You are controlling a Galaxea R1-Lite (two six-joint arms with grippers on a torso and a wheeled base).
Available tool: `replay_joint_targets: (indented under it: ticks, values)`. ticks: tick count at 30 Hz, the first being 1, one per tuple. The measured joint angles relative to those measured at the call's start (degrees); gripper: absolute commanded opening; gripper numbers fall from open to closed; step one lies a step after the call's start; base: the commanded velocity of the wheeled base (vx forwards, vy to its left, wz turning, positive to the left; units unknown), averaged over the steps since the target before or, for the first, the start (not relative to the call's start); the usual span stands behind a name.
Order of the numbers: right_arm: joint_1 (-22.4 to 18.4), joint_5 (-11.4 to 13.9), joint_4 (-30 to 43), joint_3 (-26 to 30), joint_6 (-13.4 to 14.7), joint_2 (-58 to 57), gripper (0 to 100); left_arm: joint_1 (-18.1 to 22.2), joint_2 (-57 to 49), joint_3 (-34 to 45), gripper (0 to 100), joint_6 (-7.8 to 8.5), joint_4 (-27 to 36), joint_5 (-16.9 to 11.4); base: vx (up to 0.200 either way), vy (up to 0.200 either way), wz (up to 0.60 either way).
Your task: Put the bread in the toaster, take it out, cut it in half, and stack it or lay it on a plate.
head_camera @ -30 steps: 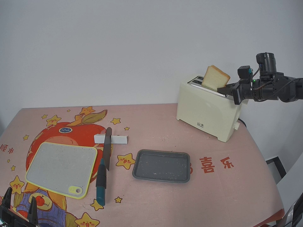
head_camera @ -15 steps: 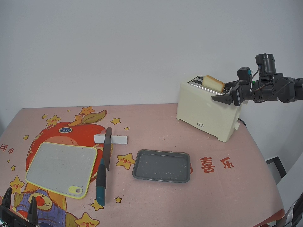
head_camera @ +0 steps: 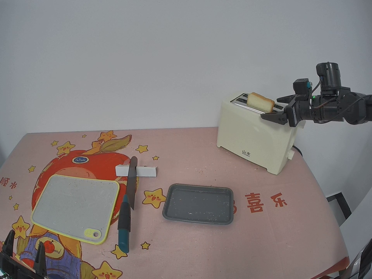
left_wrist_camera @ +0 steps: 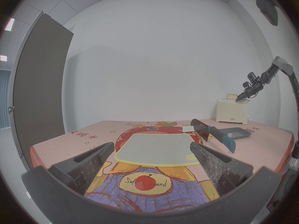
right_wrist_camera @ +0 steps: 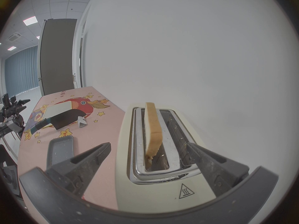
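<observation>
Bread (head_camera: 260, 102) had sunk into toaster (head_camera: 254, 138); right gripper (head_camera: 271, 107) backed off, fingers apart, letting it toast. Left gripper (left_wrist_camera: 151, 146) parked, fingers apart.

Cream toaster (head_camera: 254, 136), golden-tan bread (head_camera: 260, 102), dark grey tray (head_camera: 198, 204), grey board (head_camera: 75, 206) rimmed yellow-green, knife (head_camera: 126, 208) black-bladed with teal handle, pink worktop (head_camera: 193, 155) printed with red apple, yellow stars.

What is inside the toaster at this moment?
A slice of bread stands in one slot of the toaster, its upper part sticking out. Its lower part is hidden inside the slot. The other slot looks empty.
</observation>
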Motion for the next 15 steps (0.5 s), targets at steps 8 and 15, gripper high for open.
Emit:
replay_joint_targets:
  ticks: [8,15]
  values:
    - [0.06,-2.85,-0.34,3.25,4.14,-5.29,100,0.0,0.0,0.0,100,0.0,0.0,0.0,0.0,0.0,0.0]
    - [1.68,-9.69,-5.19,9.79,16.87,-11.76,100,0.0,0.0,0.0,100,0.0,0.0,0.0,0.0,0.0,0.0]
